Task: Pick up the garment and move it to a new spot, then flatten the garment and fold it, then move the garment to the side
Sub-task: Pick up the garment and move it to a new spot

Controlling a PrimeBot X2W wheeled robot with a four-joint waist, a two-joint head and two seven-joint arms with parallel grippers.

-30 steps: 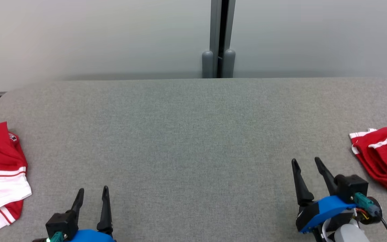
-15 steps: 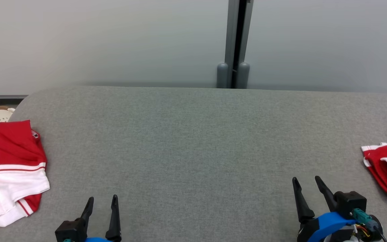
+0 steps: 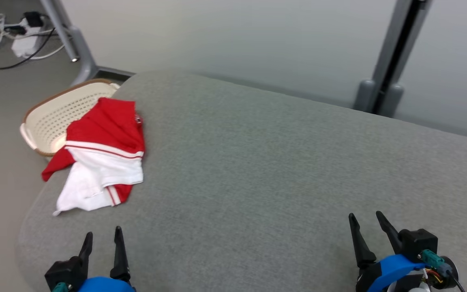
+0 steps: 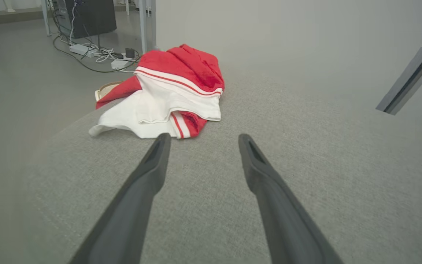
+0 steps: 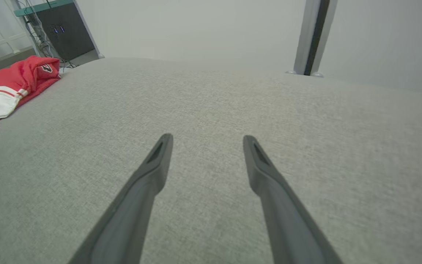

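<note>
The garment [image 3: 99,154], a red and white piece with thin stripes, lies crumpled at the left end of the grey padded surface [image 3: 266,162], at about nine o'clock from the middle of the head view; one red corner hangs over the rounded edge. A pale perforated basket [image 3: 41,121] stands on the floor at ten o'clock of the garment, close under that edge.

The left gripper [image 3: 103,232] hovers low over the padding with the garment at its twelve o'clock, near but apart from it; its fingers are spread wide and hold nothing. In the left wrist view the white hem lies just beyond the fingertips, a little toward eleven o'clock, so this arm seems lined up for the pickup. The right gripper [image 3: 365,215] is well apart, at four o'clock of the garment, also spread and empty; it probably waits there because the cloth is on the other side.

I judge that the task is at its very beginning: nothing is lifted, flattened or folded yet; the wide bare middle of the padding looks like the natural new spot. The overhanging corner could slide toward the basket if the pinch takes only one loose layer.
</note>
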